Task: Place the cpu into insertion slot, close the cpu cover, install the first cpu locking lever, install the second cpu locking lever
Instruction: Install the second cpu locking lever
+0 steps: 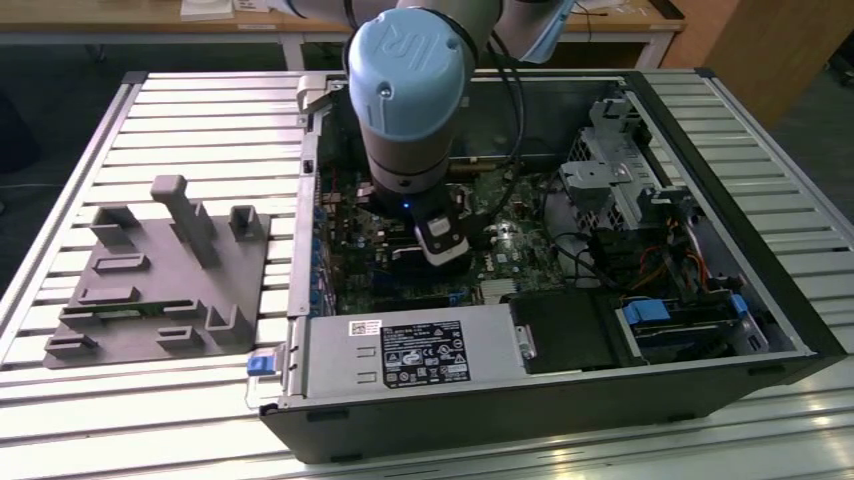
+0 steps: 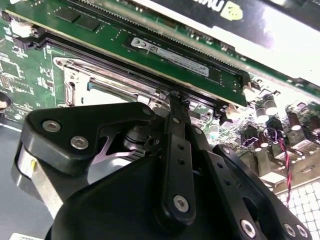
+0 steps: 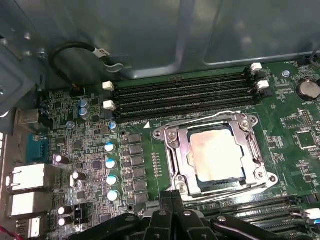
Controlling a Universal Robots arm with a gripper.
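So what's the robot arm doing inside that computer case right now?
The arm has its gripper down inside the open computer case, just over the green motherboard. In the first wrist view the cpu already sits in the insertion slot, with the cpu cover lying down flat around it as a silvery frame. The gripper hangs close beside the socket's edge.
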